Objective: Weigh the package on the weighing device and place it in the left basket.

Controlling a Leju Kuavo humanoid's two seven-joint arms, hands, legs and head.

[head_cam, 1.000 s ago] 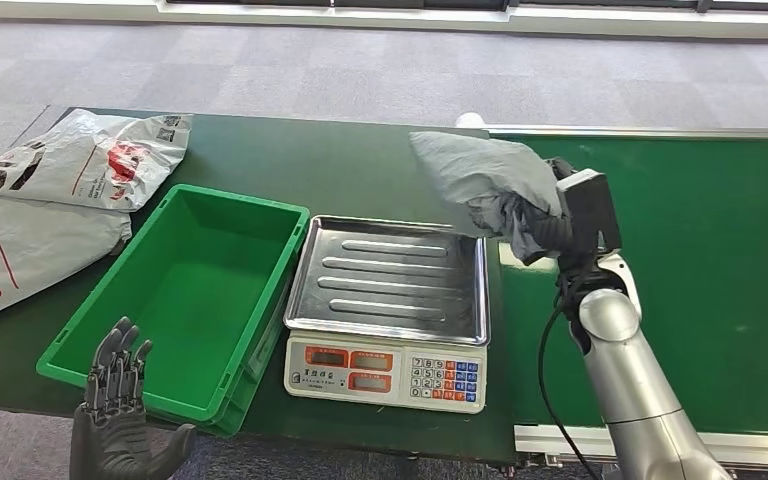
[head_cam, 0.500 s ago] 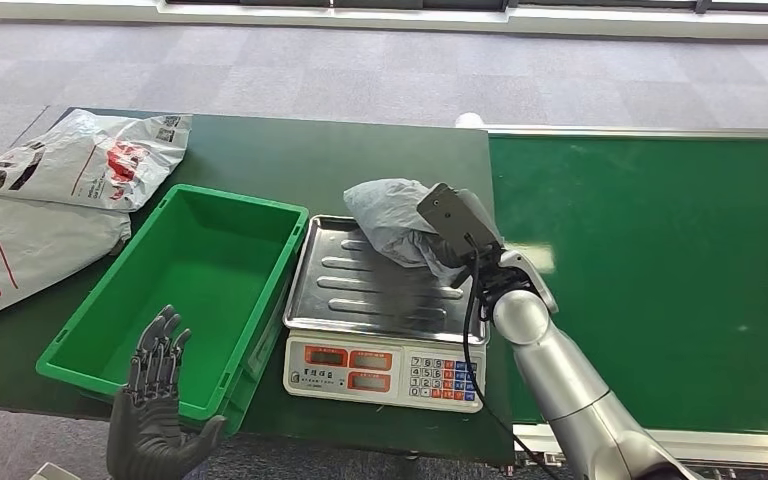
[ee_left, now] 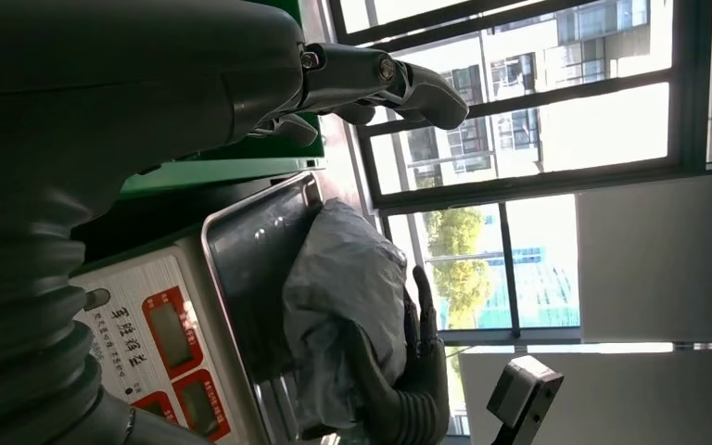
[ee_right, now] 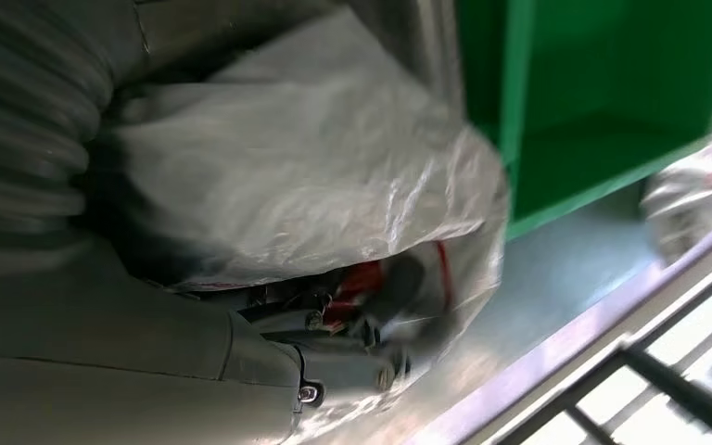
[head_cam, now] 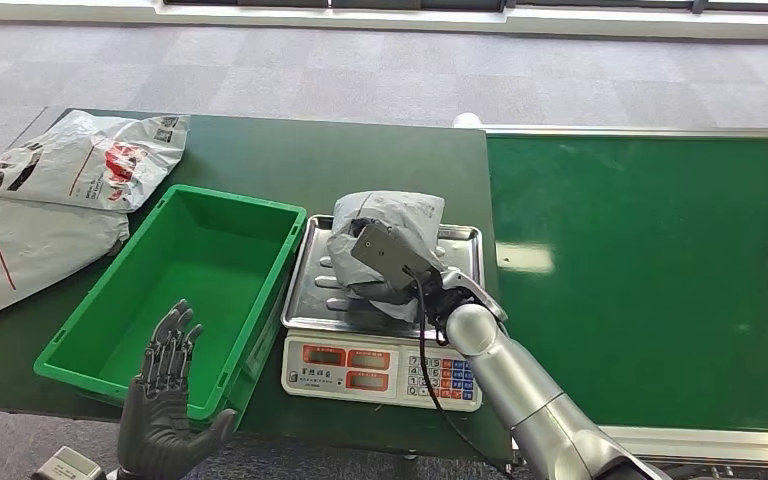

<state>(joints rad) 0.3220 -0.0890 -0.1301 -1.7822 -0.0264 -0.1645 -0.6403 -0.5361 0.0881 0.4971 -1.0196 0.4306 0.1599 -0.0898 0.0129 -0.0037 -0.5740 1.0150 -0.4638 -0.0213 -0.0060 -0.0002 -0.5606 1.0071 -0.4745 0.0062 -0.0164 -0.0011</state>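
A crinkled glossy grey plastic package (head_cam: pixel 385 225) lies on the scale's ribbed shiny metal tray (head_cam: pixel 460 245), beside a smooth green plastic basket (head_cam: pixel 195 270).

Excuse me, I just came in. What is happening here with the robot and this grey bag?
The right robot hand is letting go of a grey package on the metal tray of the weighing scale. The hand is opening, so the weighing step is about to start. The left robot hand is open with fingers spread at the near edge of the empty green basket, where the package goes next. Other packages lie on the table beyond the basket.
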